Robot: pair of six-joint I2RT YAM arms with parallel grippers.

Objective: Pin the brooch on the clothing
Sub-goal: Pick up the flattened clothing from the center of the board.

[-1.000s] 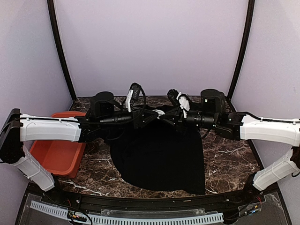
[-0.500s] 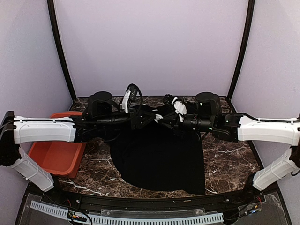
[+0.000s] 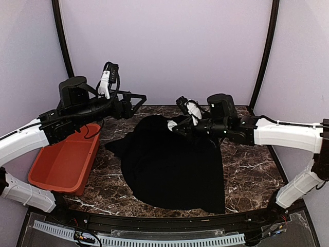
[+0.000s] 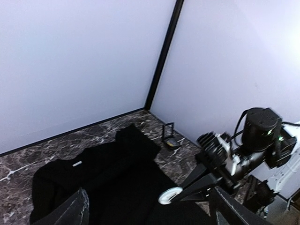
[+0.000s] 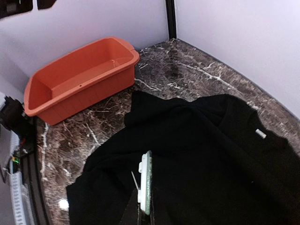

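The clothing (image 3: 172,167), a black T-shirt, lies spread on the marble table, its neck with a white label (image 5: 260,133) toward the back wall. The brooch (image 5: 146,186) is a round white-backed disc seen edge-on, its thin pin (image 5: 135,180) sticking out to the left. My right gripper (image 5: 146,218) is shut on the brooch just above the shirt's upper part (image 3: 175,126). My left gripper (image 3: 138,99) is raised above the table's back left, clear of the shirt, its fingers (image 4: 77,211) wide open and holding nothing. The brooch (image 4: 169,195) also shows in the left wrist view.
An empty orange bin (image 3: 64,164) stands at the table's left edge. A small open case (image 4: 169,137) sits on the marble near the back right corner. Bare marble (image 3: 252,175) lies right of the shirt.
My left gripper opened, let go of the brooch and rose up and to the left. The cloth still lies on the table. The right gripper stays shut on the brooch, shifted slightly left.
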